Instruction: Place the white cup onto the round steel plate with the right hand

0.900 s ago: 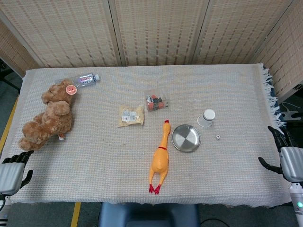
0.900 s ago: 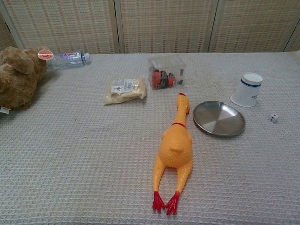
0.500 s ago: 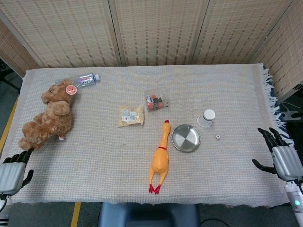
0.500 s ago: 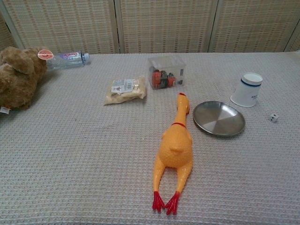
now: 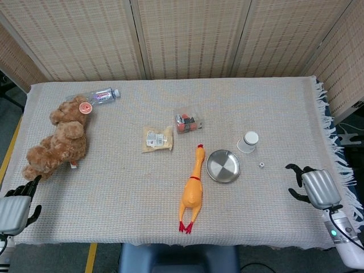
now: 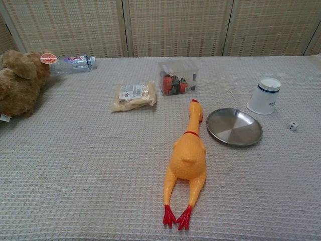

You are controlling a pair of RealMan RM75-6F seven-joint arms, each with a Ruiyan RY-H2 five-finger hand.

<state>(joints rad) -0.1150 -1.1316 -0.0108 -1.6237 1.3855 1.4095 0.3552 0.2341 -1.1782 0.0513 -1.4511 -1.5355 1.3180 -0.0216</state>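
The white cup [image 5: 248, 141] [image 6: 265, 96] stands upside down on the cloth, just right of and behind the round steel plate [image 5: 223, 166] [image 6: 234, 127]. My right hand [image 5: 314, 185] hovers over the table's right side, well to the right of and nearer than the cup, fingers apart and holding nothing. Down at the front left corner, off the table, my left hand [image 5: 14, 207] is open with nothing in it. The chest view shows neither hand.
A yellow rubber chicken [image 5: 193, 191] lies left of the plate. A small die [image 5: 261, 165] sits between the plate and my right hand. Further left are a clear box [image 5: 188, 121], a snack bag [image 5: 157, 139], a teddy bear [image 5: 57, 139] and a bottle [image 5: 100, 95].
My right hand has moved left from beyond the table's right edge to over the cloth, toward the cup. The left hand and all objects stayed put.
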